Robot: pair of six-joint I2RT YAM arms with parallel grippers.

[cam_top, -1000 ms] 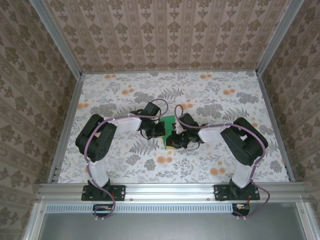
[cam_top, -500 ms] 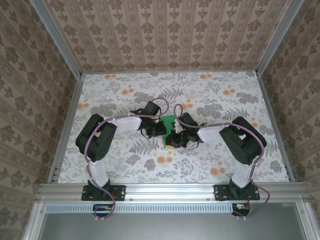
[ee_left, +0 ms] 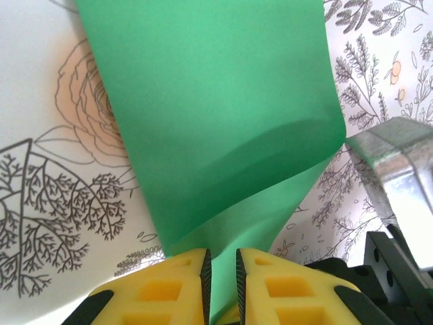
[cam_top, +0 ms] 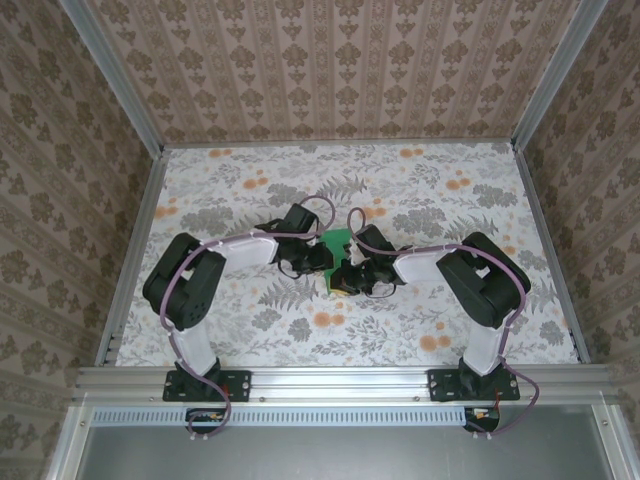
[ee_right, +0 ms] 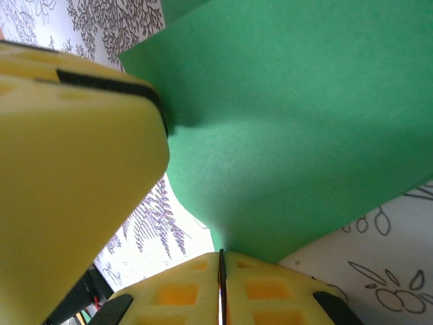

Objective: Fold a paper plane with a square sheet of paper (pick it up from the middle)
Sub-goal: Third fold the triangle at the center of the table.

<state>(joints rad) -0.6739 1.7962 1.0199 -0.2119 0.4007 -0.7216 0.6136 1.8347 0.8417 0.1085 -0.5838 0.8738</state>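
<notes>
The square sheet of paper (cam_top: pixel 338 240), bright green, is held bent and curling above the floral table between the two arms. My right gripper (cam_top: pixel 346 279) is shut on its edge; in the right wrist view its jaws (ee_right: pixel 221 256) meet tightly on the green sheet (ee_right: pixel 291 122). My left gripper (cam_top: pixel 322 262) is slightly open. In the left wrist view its yellow fingertips (ee_left: pixel 221 258) stand a narrow gap apart, with the paper (ee_left: pixel 216 101) running loosely between them. A left finger (ee_right: pixel 74 169) shows close beside the sheet in the right wrist view.
The floral tablecloth (cam_top: pixel 450 200) covers the whole table, framed by aluminium rails (cam_top: pixel 135 250) and patterned walls. A metal part of the right arm (ee_left: pixel 396 162) sits close to the sheet's right side. Both arm bases stand at the near edge.
The left gripper's jaws have parted from shut to a narrow gap round the paper. The left arm's elbow has shifted slightly left. The right gripper keeps its grip.
</notes>
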